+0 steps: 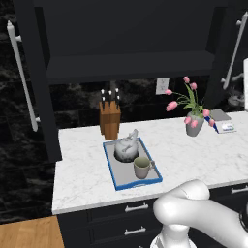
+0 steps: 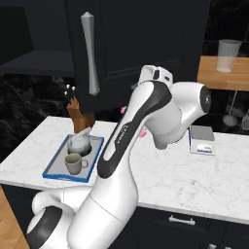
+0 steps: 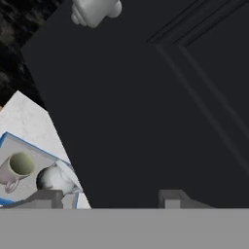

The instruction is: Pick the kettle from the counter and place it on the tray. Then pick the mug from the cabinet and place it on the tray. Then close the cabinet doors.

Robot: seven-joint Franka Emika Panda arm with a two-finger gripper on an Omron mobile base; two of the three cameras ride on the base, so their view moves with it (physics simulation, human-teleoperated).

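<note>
Closing the cabinet doors: kettle and mug are loaded, one door faces me.

My gripper [image 3: 112, 197] stands with jaws apart and nothing between them; both fingertips [image 3: 170, 197] rise at the bottom of the hand view, right up against a dark panelled cabinet door [image 3: 146, 97]. Its silver bar handle [image 3: 95, 9] ends at the top edge. I judge the next move a flat push on that panel, swinging it shut. At lower left the blue-rimmed tray [image 1: 112, 175] carries the kettle [image 1: 126, 147] and the mug [image 1: 142, 167] side by side on the white marble counter [image 1: 82, 179]. Beyond them stand a knife block [image 1: 110, 118] and a vase of pink tulips [image 1: 193, 114]. Above, the cabinet [image 1: 131, 65] hangs open, its shelf bare, against a black marbled wall.
</note>
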